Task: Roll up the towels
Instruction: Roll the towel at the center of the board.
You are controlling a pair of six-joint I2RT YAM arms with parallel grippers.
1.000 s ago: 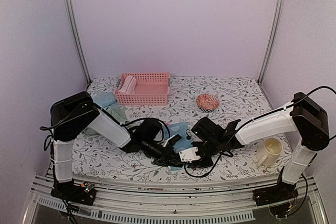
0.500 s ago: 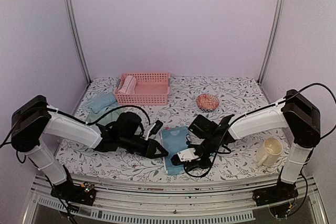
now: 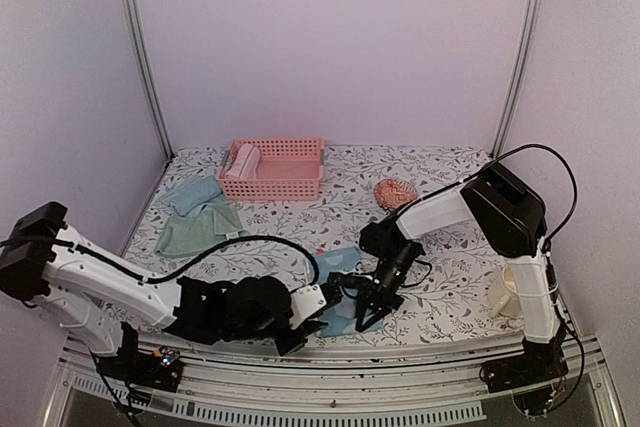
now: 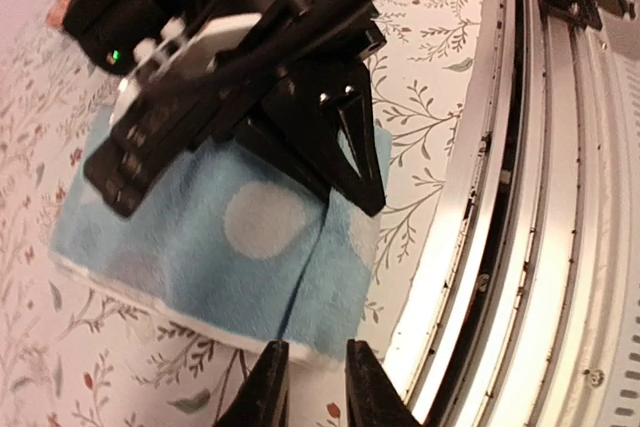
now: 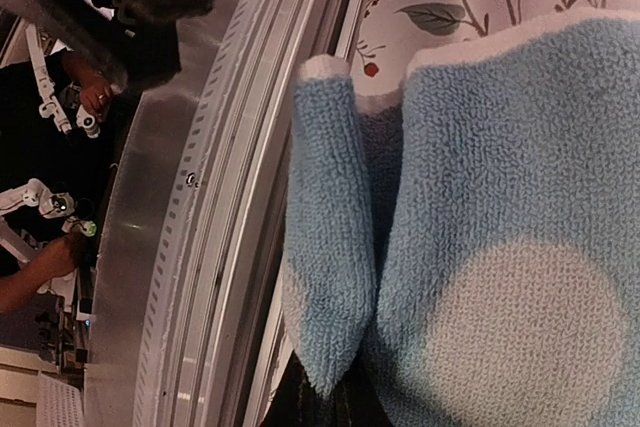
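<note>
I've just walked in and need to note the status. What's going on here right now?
Both arms are working on the blue towel with pale spots at the near side. The right gripper pinches a fold of it. The left gripper is part open and empty, above the table by the towel's left edge. It is not yet rolled. A pink towel lies rolled in the pink slatted plastic basket. The plain light blue towel and sage green towel lie unrolled, far left.
</note>
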